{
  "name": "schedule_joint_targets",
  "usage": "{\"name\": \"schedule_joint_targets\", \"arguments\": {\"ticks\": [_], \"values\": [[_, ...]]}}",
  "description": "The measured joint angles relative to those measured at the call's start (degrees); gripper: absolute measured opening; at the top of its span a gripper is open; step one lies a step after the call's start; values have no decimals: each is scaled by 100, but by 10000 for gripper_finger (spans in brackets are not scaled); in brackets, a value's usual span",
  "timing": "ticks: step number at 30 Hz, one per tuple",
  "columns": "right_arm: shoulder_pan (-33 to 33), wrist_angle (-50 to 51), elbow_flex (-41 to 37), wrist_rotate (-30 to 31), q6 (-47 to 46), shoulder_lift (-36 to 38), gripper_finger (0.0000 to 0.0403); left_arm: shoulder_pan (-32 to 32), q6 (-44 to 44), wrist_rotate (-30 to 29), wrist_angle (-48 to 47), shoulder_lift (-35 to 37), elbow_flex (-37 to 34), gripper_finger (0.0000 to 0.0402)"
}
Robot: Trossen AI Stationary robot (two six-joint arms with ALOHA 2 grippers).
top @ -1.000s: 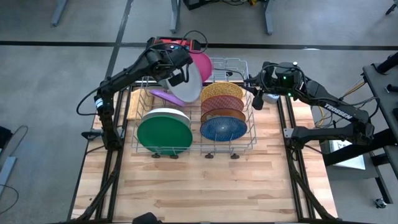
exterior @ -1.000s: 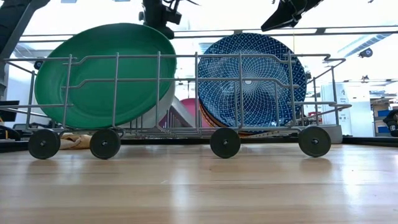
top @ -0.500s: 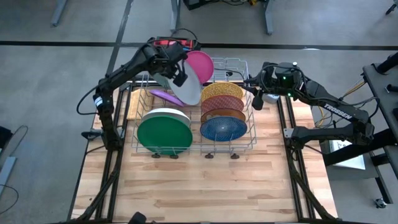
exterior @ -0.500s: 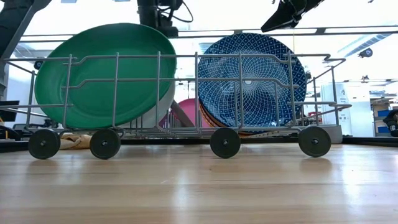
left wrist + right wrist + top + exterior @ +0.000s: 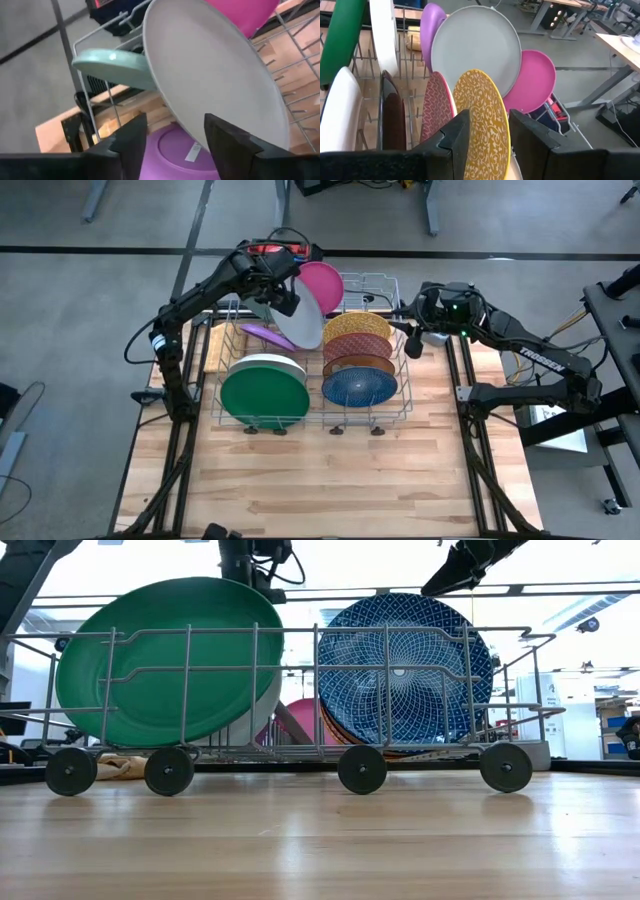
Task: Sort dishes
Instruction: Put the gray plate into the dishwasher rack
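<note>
From above, the left gripper (image 5: 283,292) is hovering at the far end of the wire rack (image 5: 400,395), its jaws parted over the rim of the leaning grey plate (image 5: 302,315), with the pink plate (image 5: 324,283) just beyond. This looks like the retreat after a release; the gripper has risen away and the plate stays where it is.

At table height, the green plate (image 5: 165,655) and blue patterned plate (image 5: 405,665) are standing upright.

The left wrist view is showing the smooth, matte grey plate between wide jaws, the purple plate (image 5: 175,155) beneath.

The right gripper (image 5: 487,137) is waiting, jaws apart, facing the yellow plate (image 5: 482,117).
</note>
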State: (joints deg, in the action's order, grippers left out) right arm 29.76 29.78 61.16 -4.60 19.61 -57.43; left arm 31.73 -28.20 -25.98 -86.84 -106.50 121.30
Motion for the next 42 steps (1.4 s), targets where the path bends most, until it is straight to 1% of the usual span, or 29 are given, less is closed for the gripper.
{"name": "schedule_joint_targets", "arguments": {"ticks": [5, 12, 17, 20, 26, 30, 33, 37, 42], "values": [[0, -3, -25, 0, 118, 0, 123, 2, -453, 0, 12, 0, -12, 204], [2, -3, -25, 0, 291, 0, 113, 16, -1117, -2, 80, 0, -12, 206], [2, 2, -25, 0, 302, 0, 116, 17, -1375, 0, 79, -1, -23, 206], [0, 43, -25, 0, 307, 0, 123, 38, -1531, 0, 79, -18, -126, 206], [1, 177, -28, -1, 315, 0, 133, 52, -1643, 1, 240, -28, -557, 206], [1, 177, -61, -2, 315, 0, 130, 48, -1734, 22, 439, -28, -834, 206], [2, 173, -88, -2, 326, 0, 124, 48, -1738, 150, 603, -28, -1004, 206], [2, 170, -120, -4, 339, 0, 118, 48, -1737, 158, 763, -31, -1195, 196], [0, 152, -139, -4, 359, 0, 114, 48, -1720, 162, 843, -31, -1304, 160]]}}
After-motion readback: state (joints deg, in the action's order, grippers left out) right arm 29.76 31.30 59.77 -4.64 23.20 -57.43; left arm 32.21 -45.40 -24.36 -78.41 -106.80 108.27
